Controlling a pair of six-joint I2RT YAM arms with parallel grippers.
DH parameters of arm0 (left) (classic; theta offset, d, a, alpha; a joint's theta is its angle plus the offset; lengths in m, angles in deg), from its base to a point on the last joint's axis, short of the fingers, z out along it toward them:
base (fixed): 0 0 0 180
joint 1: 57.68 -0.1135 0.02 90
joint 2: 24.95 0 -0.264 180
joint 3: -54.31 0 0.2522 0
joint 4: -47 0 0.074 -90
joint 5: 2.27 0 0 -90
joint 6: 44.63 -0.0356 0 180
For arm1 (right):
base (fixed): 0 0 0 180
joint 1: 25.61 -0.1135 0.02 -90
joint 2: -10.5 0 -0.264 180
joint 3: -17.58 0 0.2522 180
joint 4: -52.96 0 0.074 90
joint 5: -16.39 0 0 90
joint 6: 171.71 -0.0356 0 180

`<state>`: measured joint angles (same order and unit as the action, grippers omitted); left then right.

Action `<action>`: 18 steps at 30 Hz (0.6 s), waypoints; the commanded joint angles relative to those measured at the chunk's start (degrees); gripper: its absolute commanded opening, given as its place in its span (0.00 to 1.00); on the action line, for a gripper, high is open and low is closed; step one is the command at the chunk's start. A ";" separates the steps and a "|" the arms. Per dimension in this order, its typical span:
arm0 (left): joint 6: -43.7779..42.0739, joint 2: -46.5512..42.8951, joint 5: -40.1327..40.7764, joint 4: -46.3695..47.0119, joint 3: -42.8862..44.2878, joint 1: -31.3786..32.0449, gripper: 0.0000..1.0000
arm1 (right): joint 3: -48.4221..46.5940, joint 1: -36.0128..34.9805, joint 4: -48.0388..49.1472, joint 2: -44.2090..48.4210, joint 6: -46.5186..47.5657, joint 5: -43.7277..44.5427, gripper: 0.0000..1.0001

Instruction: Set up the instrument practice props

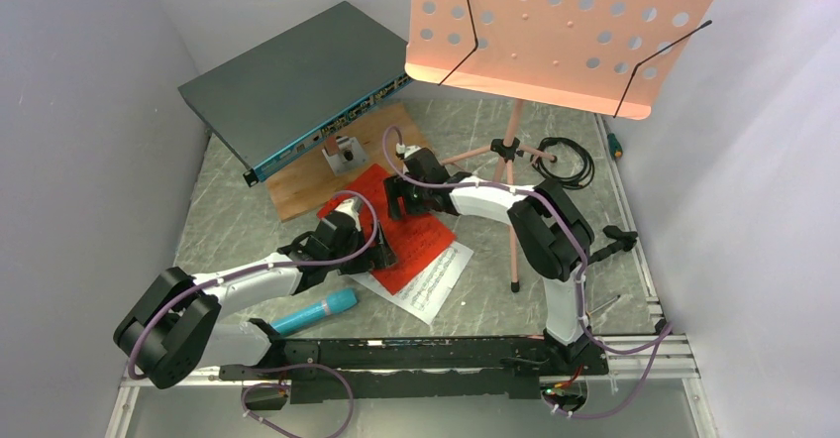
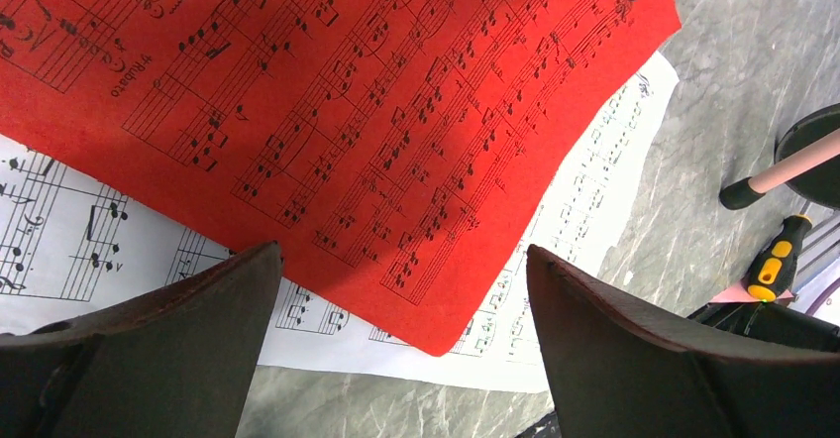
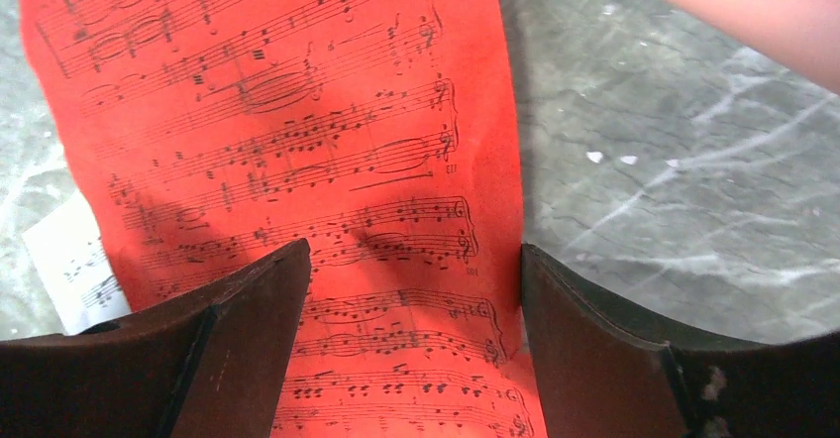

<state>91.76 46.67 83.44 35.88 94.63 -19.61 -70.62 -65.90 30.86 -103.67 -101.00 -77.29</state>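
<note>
Dark fingers [image 2: 198,339] of left gripper [image 2: 401,255] up close in left wrist view: spread wide, nothing clamped, poised over near corner of red sheet-music page [image 2: 347,111]. Contact with paper: cannot tell. Top view, same story: left gripper [image 1: 379,250] at near-left edge of red sheet-music page [image 1: 421,245].

Right gripper [image 3: 414,250]: also apart, nothing held, aimed down at red sheet-music page [image 3: 297,141], one long page edge just inside one finger. Top view: right gripper [image 1: 396,200] at far end of the page. Touching or not: cannot tell.

Red sheet-music page: flat on grey marbled table [image 1: 248,230], laid across white sheet-music page [image 1: 436,284] and covering most of it. White sheet-music page [image 2: 594,210] sticking out on near and right sides; small corner [image 3: 74,260] visible in right wrist view.

Cyan-blue microphone [image 1: 315,311]: on its side on table, just beside left forearm, nearer the arm bases than the pages, not touching them.

Salmon-pink music stand [image 1: 565,32]: upright at far right, perforated desk tilted, two black wire holders across it, tripod legs [image 1: 510,161] spread on table. One leg foot just beside white page's right side; same leg in left wrist view [image 2: 783,172] and right wrist view [image 3: 753,12].

Dark grey network switch [image 1: 297,81]: far left, front edge over wooden board [image 1: 317,185]. Metal bracket [image 1: 344,153] on board. Black cable coil [image 1: 570,161] to the right of tripod. Yellow-black screwdriver [image 2: 778,265] at right in left wrist view.
</note>
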 commanded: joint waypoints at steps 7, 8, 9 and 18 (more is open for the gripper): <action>-0.32 -0.54 -0.96 0.43 1.15 0.08 0.99 | 3.73 -0.22 6.16 6.47 -3.14 -5.30 0.71; -0.26 -0.41 -1.03 0.36 1.13 0.08 0.99 | 4.14 -0.16 6.08 7.29 -3.42 -5.21 0.71; -0.25 -0.28 -1.05 0.39 1.21 0.08 0.99 | 4.73 -0.22 6.13 8.16 -3.66 -5.31 0.70; -0.34 -0.28 -1.09 0.65 1.18 0.08 0.99 | 9.12 -0.22 10.63 11.22 -6.85 -9.18 0.63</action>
<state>91.61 46.67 83.04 35.83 94.63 -19.61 -62.73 -65.95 36.59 -93.63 -105.81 -84.24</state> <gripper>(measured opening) 0.991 0.637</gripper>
